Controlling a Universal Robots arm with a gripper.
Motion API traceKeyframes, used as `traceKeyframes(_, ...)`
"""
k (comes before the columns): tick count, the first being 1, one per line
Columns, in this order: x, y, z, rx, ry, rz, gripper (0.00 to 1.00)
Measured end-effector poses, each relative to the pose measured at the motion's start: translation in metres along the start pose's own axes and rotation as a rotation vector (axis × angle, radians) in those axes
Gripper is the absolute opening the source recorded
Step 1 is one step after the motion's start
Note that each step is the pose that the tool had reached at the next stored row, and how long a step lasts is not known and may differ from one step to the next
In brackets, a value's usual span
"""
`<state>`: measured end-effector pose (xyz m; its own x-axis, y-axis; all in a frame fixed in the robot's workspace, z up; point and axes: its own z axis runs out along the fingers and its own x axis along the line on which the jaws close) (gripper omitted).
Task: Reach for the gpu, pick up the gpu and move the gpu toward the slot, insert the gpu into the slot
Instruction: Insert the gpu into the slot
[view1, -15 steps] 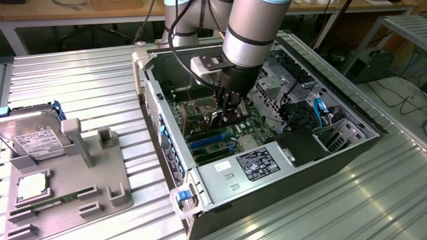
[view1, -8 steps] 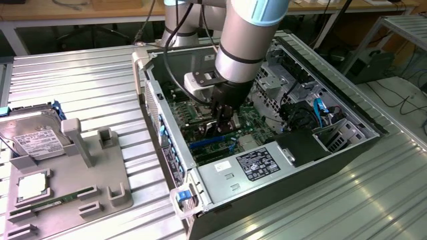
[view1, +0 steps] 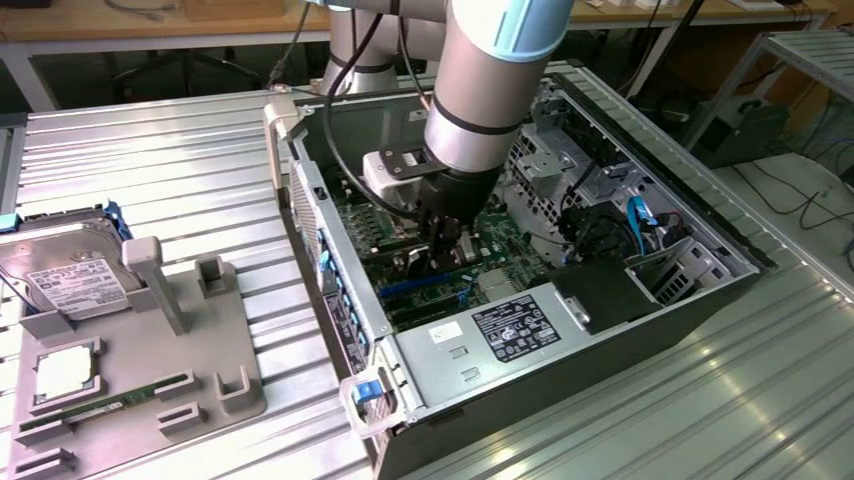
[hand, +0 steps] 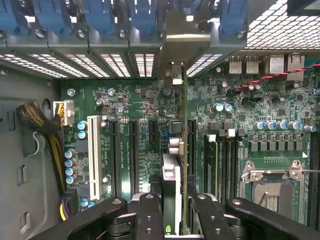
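Wrist view shows you the gripper (hand: 175, 210) partly closed, clamping the gpu (hand: 176, 165) edge-on, upright above the green motherboard (hand: 125, 105).

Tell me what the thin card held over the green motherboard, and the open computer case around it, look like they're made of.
The thin dark circuit card, seen edge-on, looks like green fibreglass board with a bare matte metal end bracket. The open computer case looks like unpainted grey sheet steel, judging by its folded edges and perforated panels. The green motherboard shows solder-mask gloss and soldered parts.
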<state>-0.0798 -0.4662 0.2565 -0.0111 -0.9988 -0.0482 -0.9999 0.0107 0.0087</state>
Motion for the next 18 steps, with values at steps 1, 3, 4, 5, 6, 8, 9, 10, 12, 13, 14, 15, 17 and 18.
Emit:
traceKeyframes(1,0.0000,0.0004,0.0004,0.0000,-0.0001,0.000,0.28)
traceKeyframes(3,0.0000,0.0008,0.0013,-0.0001,-0.0002,0.000,0.28)
traceKeyframes(4,0.0000,0.0009,0.0017,-0.0002,-0.0002,0.000,0.28)
traceKeyframes(5,0.0001,0.0010,0.0021,-0.0003,-0.0001,0.000,0.28)
traceKeyframes(6,0.0001,0.0011,0.0026,-0.0002,-0.0001,0.000,0.28)
traceKeyframes(8,0.0001,0.0014,0.0033,-0.0003,-0.0001,0.000,0.28)
traceKeyframes(9,0.0002,0.0015,0.0037,-0.0003,0.0000,0.000,0.28)
traceKeyframes(10,0.0002,0.0017,0.0042,-0.0002,-0.0001,0.000,0.28)
traceKeyframes(12,0.0003,0.0022,0.0054,-0.0002,-0.0002,0.000,0.28)
traceKeyframes(13,0.0003,0.0025,0.0060,-0.0003,-0.0001,0.000,0.28)
traceKeyframes(14,0.0003,0.0027,0.0067,-0.0003,-0.0001,0.000,0.28)
traceKeyframes(15,0.0003,0.0029,0.0074,-0.0004,-0.0001,0.000,0.28)
traceKeyframes(17,0.0004,0.0033,0.0084,-0.0011,0.0001,0.000,0.28)
traceKeyframes(18,0.0005,0.0033,0.0086,-0.0015,0.0003,0.000,0.28)
